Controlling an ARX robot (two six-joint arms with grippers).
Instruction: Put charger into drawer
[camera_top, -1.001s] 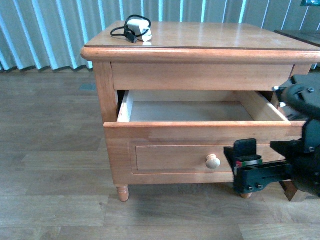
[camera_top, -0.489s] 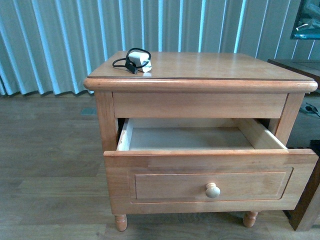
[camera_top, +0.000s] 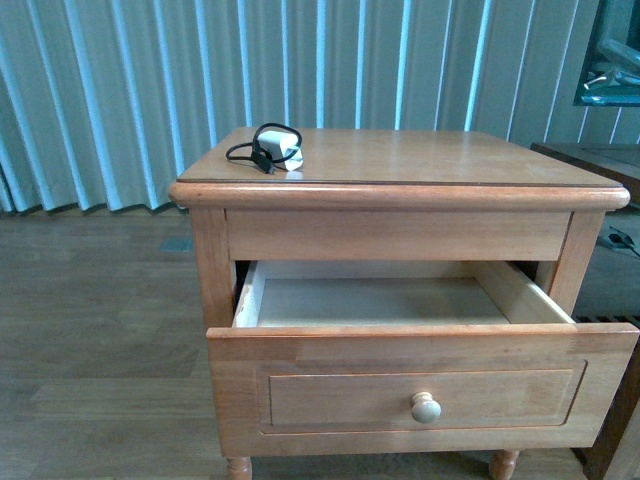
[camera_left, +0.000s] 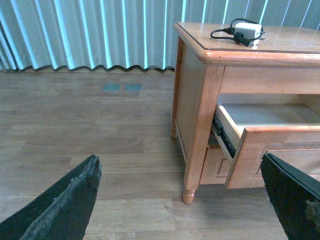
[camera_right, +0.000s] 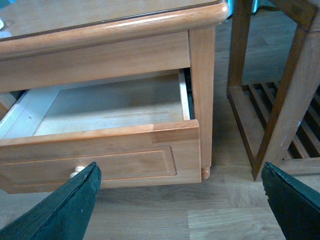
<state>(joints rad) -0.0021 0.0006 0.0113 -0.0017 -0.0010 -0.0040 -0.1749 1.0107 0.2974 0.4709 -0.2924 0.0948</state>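
Reference landmark: the nightstand (camera_top: 420, 160), light honey wood, standing on turned feet.

1. Left of the nightstand: wood-plank floor (camera_top: 100, 330). Behind the nightstand: pale vertical blinds (camera_top: 120, 90).
2. Left gripper (camera_left: 178, 159): visible in the left wrist view only, low, off the nightstand's left side. Its two dark fingers (camera_left: 70, 200) stand at the outer edges of the view with a wide gap between them. The jaws are fully spread, hold nothing and touch nothing.
3. Charger (camera_top: 278, 148): rests on top of the nightstand, near its front left corner. The white plug block has the thin black cable looped around it. It lies outside the drawer and well apart from both grippers.
4. Drawer (camera_top: 420, 338): extended forward from the nightstand's front, below the top rail. Its pale interior is exposed. One round pale knob (camera_top: 426, 406) sits at the centre of the recessed front panel.
5. Right gripper (camera_right: 180, 167): visible in the right wrist view only, in front of the nightstand's right front corner. Its fingers (camera_right: 65, 210) are likewise spread wide. Nothing is held and nothing is contacted.
6. Right of the nightstand: a darker wooden stand (camera_right: 295, 95) with a slatted lower shelf, just beside the nightstand.

Neither arm appears in the front view.
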